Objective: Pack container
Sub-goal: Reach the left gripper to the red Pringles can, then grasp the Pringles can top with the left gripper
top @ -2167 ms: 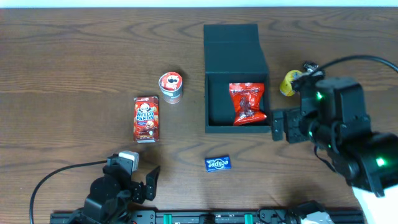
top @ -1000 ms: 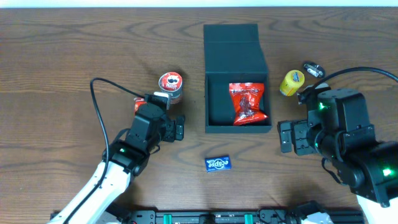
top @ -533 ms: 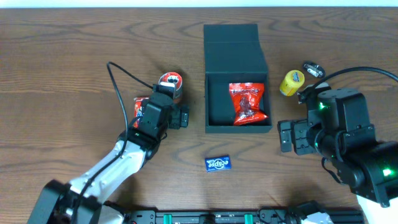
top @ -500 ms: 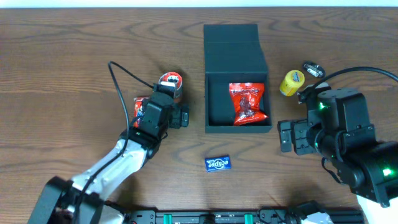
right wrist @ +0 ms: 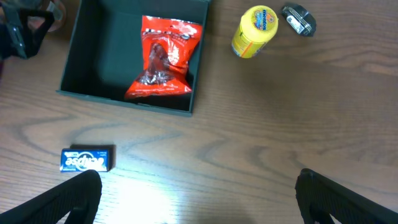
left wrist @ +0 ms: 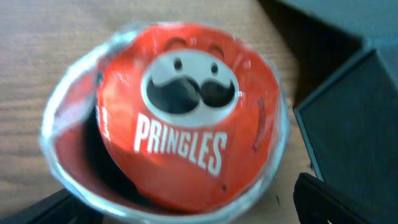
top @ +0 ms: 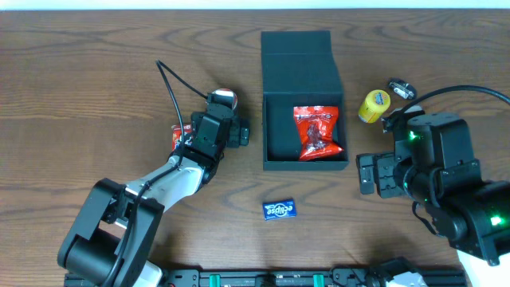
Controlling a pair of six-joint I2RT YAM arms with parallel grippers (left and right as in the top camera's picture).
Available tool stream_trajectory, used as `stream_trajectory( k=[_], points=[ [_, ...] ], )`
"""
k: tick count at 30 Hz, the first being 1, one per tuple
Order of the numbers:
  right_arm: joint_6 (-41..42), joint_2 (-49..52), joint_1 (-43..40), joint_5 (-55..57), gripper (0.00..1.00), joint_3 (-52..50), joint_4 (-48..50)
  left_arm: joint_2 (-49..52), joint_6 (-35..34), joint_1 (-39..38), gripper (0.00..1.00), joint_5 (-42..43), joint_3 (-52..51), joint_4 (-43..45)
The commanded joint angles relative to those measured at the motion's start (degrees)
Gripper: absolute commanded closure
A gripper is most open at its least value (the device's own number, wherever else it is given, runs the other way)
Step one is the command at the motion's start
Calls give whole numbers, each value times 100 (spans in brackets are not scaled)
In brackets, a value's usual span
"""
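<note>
The container [top: 280,131] sits mid-desk toward the far edge, flap lid open, with a red snack bag [top: 317,131] inside. It looks rigid and light, and is probably best steadied by a wall rather than the flap. The right gripper [top: 374,174], wide open and empty, hangs near its right wall. The left gripper [top: 237,132], also spread and empty, hovers over the Pringles can [left wrist: 186,112] beside its left wall.

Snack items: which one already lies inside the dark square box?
The red foil snack bag; the blue Eclipse gum pack, yellow Mentos tube and red Pringles cup lie outside the dark box.
</note>
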Motion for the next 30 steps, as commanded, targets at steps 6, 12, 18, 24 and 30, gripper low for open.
stream_trajectory(
  k=[6,12,18,24,30],
  points=[
    [-76,-17,22,70,1,7,44,236,186,22,5,-275,140,487],
    [-79,-17,22,70,1,7,101,538,184,116,5,-273,146,949],
    [-79,-17,24,70,1,7,162,881,181,240,5,-243,341,1108],
    [-76,-17,22,70,1,7,173,1047,181,240,5,-184,551,1108],
    [-79,-17,22,70,1,7,170,1106,184,240,5,-184,660,1163]
  ],
)
